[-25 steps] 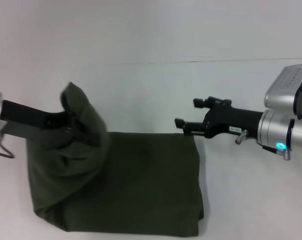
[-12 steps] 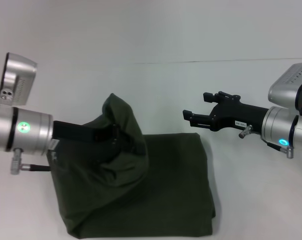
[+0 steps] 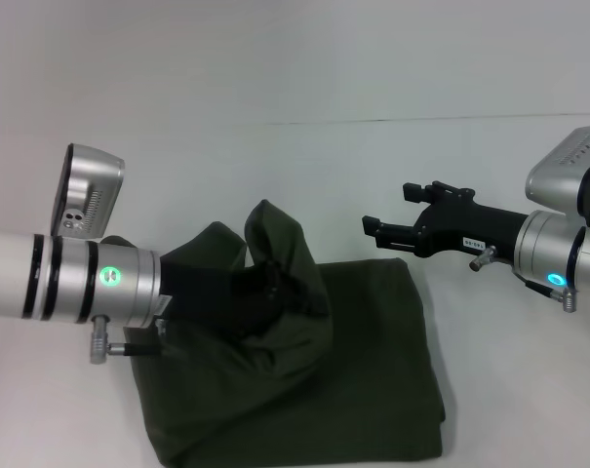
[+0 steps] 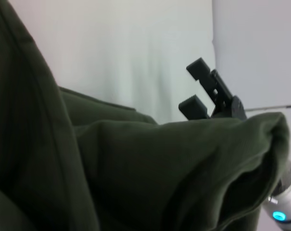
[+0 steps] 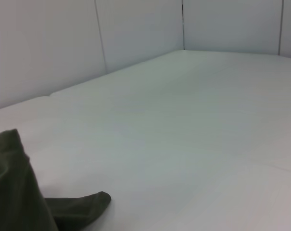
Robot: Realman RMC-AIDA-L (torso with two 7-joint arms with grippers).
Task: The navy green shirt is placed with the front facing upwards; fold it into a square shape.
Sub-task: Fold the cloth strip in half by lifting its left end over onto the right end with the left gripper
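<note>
left gripper jaws gripping a raised fold of the navy green shirt | carrying it over the flat, already-narrowed part on the table | right gripper hovering just beside far edge, jaws apart, empty | final fold unfinished, not square yet

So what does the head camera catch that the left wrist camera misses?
Only the head view shows the left gripper, wrapped in a lifted bunch of cloth, and the folded layers lying flat on the table. Only the left wrist view shows the raised fold's underside up close. Both show the navy green shirt and the right gripper, open beside it.
</note>
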